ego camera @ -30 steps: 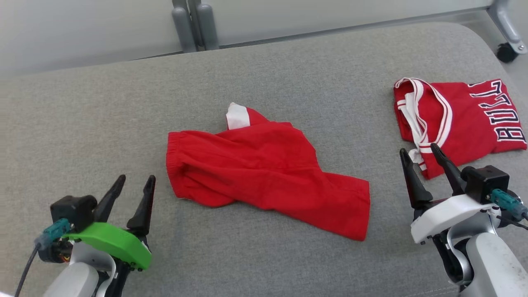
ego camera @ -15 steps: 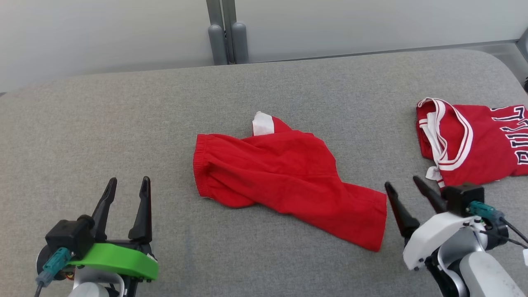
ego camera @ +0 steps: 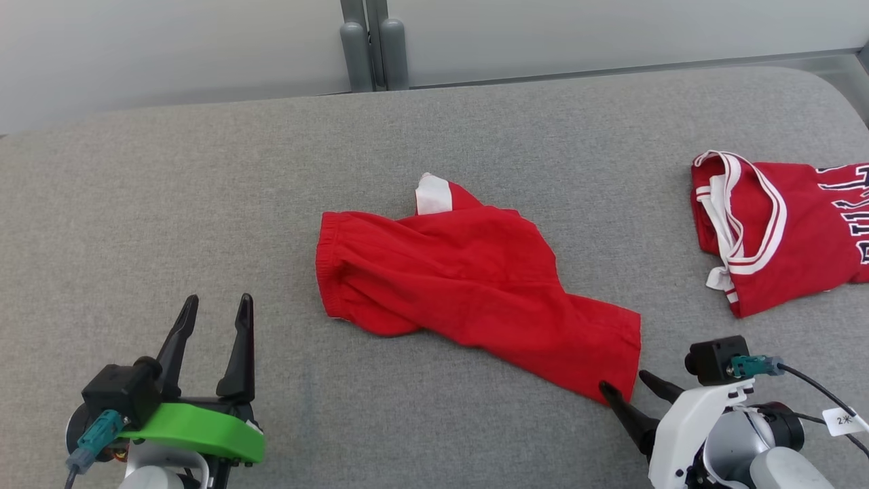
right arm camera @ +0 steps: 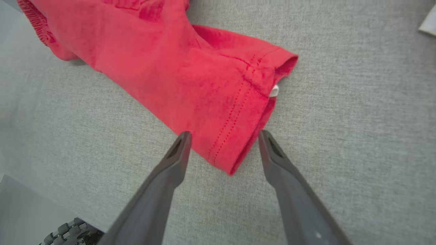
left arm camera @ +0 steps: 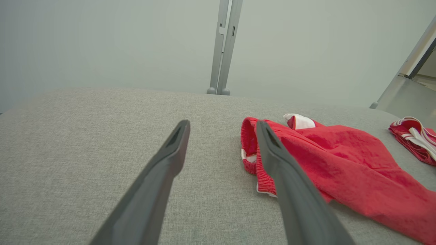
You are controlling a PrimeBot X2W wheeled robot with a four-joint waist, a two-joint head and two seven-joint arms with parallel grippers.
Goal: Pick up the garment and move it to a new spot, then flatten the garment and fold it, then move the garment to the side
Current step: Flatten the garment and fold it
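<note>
The garment [ego camera: 468, 285] is a pair of red shorts lying crumpled in the middle of the grey cushion, waistband to the left, one leg hem toward the lower right, a white patch at its far edge. My right gripper [ego camera: 624, 388] is open at the hem's near corner [right arm camera: 235, 153], fingers straddling that corner just above the fabric. My left gripper [ego camera: 217, 309] stands open over bare cushion, left of the waistband [left arm camera: 252, 153], with nothing between its fingers [left arm camera: 170, 153].
A folded red jersey [ego camera: 781, 231] with white trim and dark lettering lies at the right edge of the grey cushion [ego camera: 170, 190]. Behind the cushion's far edge stand a pale wall and a grey post [ego camera: 370, 41]. Bare cushion surrounds the shorts on the left and front.
The head camera has turned, shifting the scene. My right gripper has dropped from beside the jersey to the shorts' hem corner. The left gripper stays open at the left.
</note>
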